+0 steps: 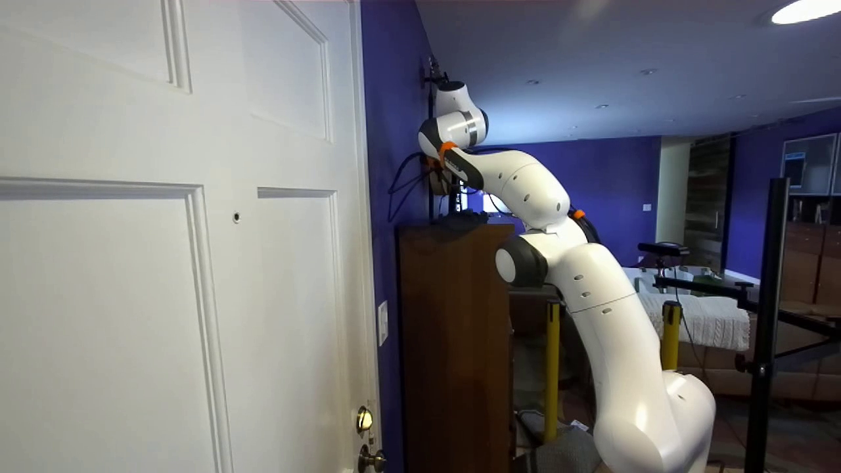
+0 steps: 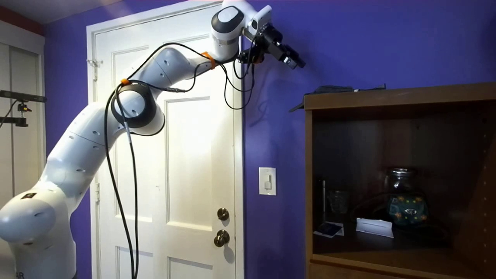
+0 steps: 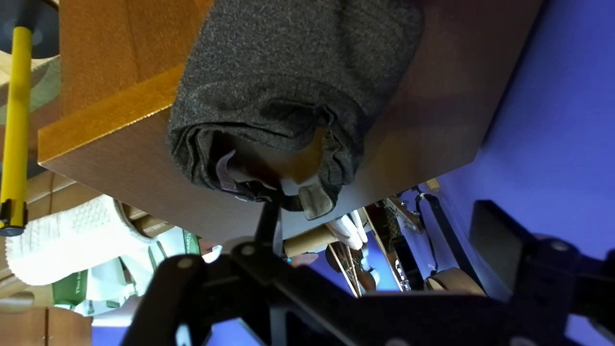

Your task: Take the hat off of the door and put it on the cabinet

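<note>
A home, by its panelled door [image 1: 184,263], knitted throw [image 1: 703,320] and cabinet [image 1: 453,341]

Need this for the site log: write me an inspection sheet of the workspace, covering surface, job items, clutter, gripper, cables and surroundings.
Surface: top of the cabinet, glossy brown wood.
Job items: dark grey hat lies on it, part poking past an edge; white door looks shut.
Clutter: jar, patterned bag and white card inside the cabinet.
Gripper: open, holding nothing, higher than the hat and apart from it.
Cables: black cables hang in loops from the arm; snags, nothing seen.
Surroundings: blue wall, light switch, yellow posts.
</note>
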Controlling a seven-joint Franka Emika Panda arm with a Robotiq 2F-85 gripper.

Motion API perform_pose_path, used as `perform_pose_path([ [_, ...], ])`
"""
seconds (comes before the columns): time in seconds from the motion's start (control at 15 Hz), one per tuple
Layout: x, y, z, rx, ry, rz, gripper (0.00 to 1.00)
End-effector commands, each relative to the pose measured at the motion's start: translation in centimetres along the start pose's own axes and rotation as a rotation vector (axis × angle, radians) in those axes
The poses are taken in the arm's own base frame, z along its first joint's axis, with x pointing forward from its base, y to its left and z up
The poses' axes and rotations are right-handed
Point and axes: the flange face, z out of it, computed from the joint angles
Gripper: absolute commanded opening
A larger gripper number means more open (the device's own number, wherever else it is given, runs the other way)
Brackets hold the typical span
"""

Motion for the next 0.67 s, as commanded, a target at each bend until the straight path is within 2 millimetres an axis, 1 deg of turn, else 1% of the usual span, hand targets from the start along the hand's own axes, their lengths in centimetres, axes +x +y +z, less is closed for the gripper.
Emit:
perform_pose_path([
  [0.0,0.0,0.0,-0.1,-0.001,0.000,0.000,1.00],
  [0.2,0.0,0.0,-0.1,-0.001,0.000,0.000,1.00],
  [0.27,-0.1,0.4,-0.4,-0.004,-0.036,-0.033,1.00],
  [0.4,0.0,1.1,-1.5,0.006,-0.080,-0.089,1.00],
  [0.6,0.8,3.0,-3.2,-0.043,-0.091,-0.160,1.00],
])
